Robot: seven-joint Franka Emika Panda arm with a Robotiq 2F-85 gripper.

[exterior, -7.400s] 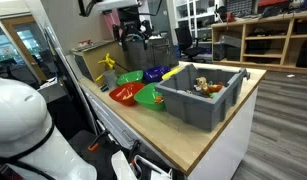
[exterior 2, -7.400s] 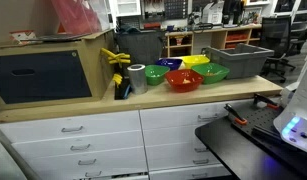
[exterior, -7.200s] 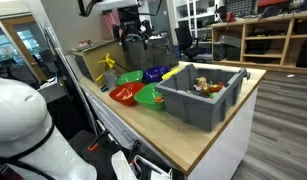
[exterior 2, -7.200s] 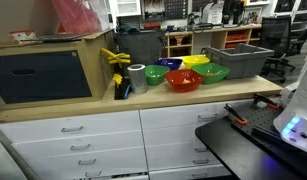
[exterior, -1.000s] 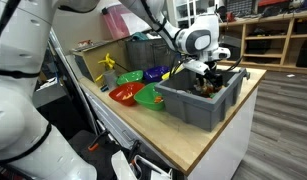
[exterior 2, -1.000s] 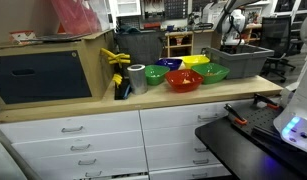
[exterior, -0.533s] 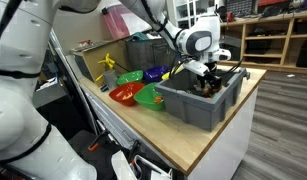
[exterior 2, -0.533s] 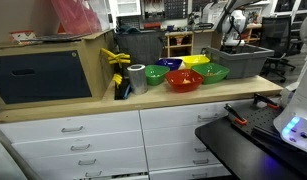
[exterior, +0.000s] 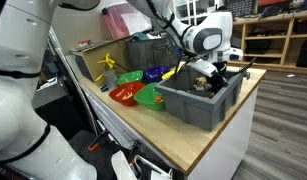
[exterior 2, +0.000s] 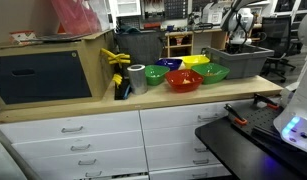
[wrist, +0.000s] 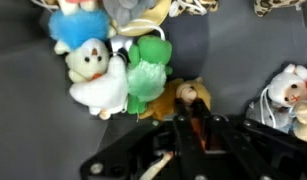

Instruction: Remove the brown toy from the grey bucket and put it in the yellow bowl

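While my arm [exterior: 178, 28] leans over the grey bucket [exterior: 198, 103] in an exterior view, my gripper [exterior: 213, 74] sits low between its walls among the toys, too small there for me to read the jaws. The yellow bowl [exterior: 170, 72] peeks out just beside the bucket's far wall, near a green bowl [exterior: 148, 96] and a red bowl [exterior: 122, 94].

From the counter's front, in an exterior view, the grey bucket [exterior 2: 238, 63] hides my gripper behind its wall. The yellow bowl [exterior 2: 196, 61] stands near the bucket, behind the green bowl [exterior 2: 211, 72], so I judge the carry to be short.

In the wrist view the brown toy [wrist: 186, 97] lies on the bucket's dark floor right at the tips of my gripper [wrist: 193, 122], just beside a green toy [wrist: 148, 68] and seemingly touching it; a white toy [wrist: 93, 78] leans on the green one. My jaws look drawn narrow with something orange between them, but the blur is heavy and I cannot tell whether they have closed on the toy.

To do this step well, I should centre the jaws on the brown body alone, clear of the green neighbour, squeeze firmly since it looks soft, then rise straight above the rim before swinging toward the bowl
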